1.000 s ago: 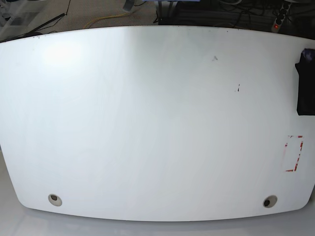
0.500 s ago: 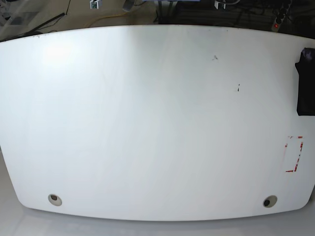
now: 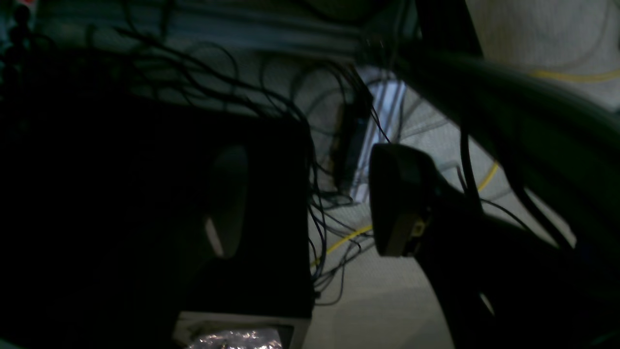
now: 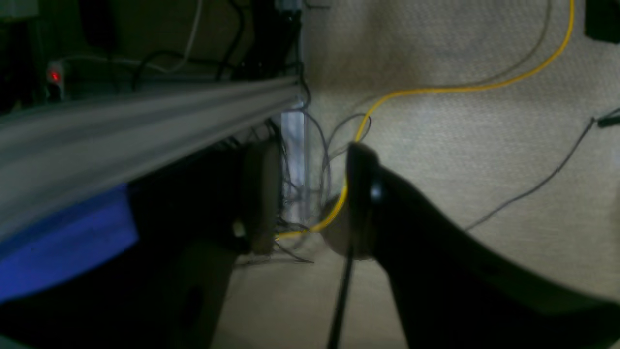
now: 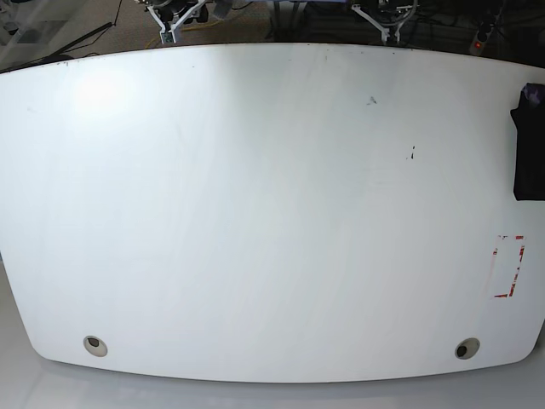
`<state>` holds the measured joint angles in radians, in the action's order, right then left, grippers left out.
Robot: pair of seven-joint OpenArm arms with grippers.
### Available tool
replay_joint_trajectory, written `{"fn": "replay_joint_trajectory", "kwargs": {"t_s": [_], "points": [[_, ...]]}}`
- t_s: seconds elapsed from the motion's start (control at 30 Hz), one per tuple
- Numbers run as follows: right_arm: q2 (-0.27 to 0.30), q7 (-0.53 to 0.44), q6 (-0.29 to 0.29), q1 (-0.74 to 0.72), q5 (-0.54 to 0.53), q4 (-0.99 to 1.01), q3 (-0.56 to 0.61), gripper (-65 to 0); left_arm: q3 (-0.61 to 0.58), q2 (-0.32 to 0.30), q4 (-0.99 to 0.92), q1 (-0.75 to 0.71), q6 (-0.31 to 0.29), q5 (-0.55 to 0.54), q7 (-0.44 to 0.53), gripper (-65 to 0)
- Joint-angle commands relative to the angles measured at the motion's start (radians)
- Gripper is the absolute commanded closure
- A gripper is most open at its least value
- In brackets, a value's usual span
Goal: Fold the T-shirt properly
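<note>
The T-shirt (image 5: 530,146) is a black bundle with a purple bit on top, lying at the table's right edge and partly cut off by the frame. Both grippers hang beyond the far edge of the white table (image 5: 255,213), over the floor and far from the shirt. My left gripper (image 5: 385,15) just pokes into the top of the base view. In its wrist view the left gripper (image 3: 310,203) is open, with only cables and carpet in the gap. My right gripper (image 5: 176,15) sits at the top left. The right gripper (image 4: 310,194) is also open and holds nothing.
A red-taped rectangle (image 5: 508,266) marks the table near the right front. Two cable holes (image 5: 95,345) (image 5: 467,348) sit by the front edge. Behind the table are a yellow cable (image 4: 460,89), dark wires (image 3: 334,208) and a power strip with a red light (image 5: 481,38).
Both grippers have come into the top edge of the base view, where only small tips showed half a second ago. The shirt has not moved.
</note>
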<state>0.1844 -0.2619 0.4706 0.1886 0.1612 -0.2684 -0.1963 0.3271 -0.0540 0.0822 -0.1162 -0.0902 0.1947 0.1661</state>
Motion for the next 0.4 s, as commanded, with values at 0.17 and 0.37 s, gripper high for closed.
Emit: {"fn": "replay_joint_trajectory", "kwargs": {"t_s": [0.17, 0.37], "points": [[0.008, -0.012, 0.004, 0.005, 0.004, -0.006, 0.002, -22.2, 0.000, -0.008, -0.011, -0.017, 0.004, 0.001, -0.003, -36.7], [0.008, -0.014, 0.004, 0.005, 0.005, -0.006, 0.005, -22.2, 0.000, -0.007, -0.011, -0.017, 0.004, 0.001, -0.003, -36.7]]}}
